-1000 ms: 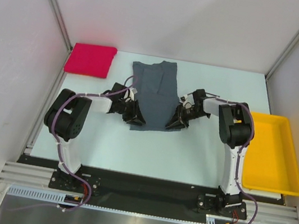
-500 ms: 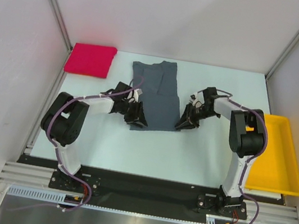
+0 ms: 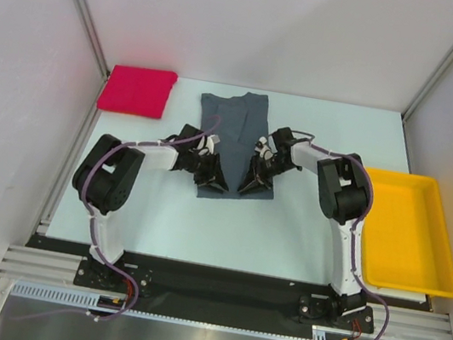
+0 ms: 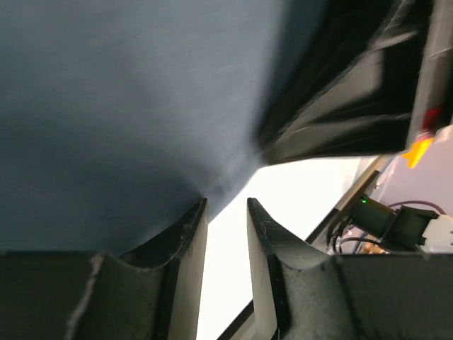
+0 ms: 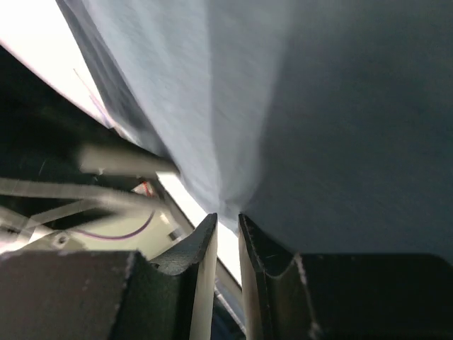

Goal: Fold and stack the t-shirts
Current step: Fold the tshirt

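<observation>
Two grippers, both at the near hem of the grey t-shirt, which runs ahead of them. My right gripper is nearly closed, pinching cloth. My left gripper: narrow gap, hem at one tip, grip unclear. The red t-shirt lies folded, well beyond and left.

The left arm and right arm are built of white links and black joints, with purple cables strung along them.

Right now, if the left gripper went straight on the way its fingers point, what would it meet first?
The grey t-shirt: its edge lies at the left gripper's fingertips. The right gripper seems further along, though depth is unclear.
</observation>
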`<move>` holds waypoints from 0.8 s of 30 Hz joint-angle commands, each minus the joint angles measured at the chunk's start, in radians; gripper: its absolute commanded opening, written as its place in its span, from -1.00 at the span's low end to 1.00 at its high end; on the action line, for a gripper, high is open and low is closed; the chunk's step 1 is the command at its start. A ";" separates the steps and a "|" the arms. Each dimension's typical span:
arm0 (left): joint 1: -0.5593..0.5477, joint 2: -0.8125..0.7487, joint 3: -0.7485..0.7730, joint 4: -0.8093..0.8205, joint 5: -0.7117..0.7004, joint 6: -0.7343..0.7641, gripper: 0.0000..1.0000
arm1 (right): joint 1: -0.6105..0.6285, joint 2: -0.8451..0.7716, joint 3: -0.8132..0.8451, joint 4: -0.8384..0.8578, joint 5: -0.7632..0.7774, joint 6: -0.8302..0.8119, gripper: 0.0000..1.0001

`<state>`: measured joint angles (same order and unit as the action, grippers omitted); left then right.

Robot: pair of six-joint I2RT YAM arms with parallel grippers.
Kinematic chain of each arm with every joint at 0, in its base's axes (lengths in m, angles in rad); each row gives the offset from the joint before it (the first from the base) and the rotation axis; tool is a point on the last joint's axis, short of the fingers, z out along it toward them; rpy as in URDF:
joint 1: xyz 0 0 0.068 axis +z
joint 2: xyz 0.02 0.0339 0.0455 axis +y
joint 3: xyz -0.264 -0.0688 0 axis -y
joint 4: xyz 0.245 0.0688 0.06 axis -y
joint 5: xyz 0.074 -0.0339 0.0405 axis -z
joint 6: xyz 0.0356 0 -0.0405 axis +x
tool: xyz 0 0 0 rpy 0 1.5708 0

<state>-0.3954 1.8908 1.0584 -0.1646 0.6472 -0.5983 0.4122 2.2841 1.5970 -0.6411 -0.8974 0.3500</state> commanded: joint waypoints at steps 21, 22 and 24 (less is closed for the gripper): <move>0.058 -0.254 -0.085 -0.167 -0.078 0.137 -0.32 | -0.145 -0.255 -0.183 -0.095 0.100 -0.106 -0.49; 0.040 -0.237 -0.052 -0.153 -0.061 0.120 -0.31 | -0.121 -0.255 -0.169 -0.080 0.091 -0.088 -0.45; 0.017 -0.210 -0.026 -0.127 -0.041 0.094 -0.31 | -0.102 -0.244 -0.160 -0.052 0.074 -0.062 -0.40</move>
<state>-0.3351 1.6871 0.9497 -0.3206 0.5797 -0.4969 0.2615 2.0789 1.3876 -0.7132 -0.8162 0.2661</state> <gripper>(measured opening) 0.342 0.283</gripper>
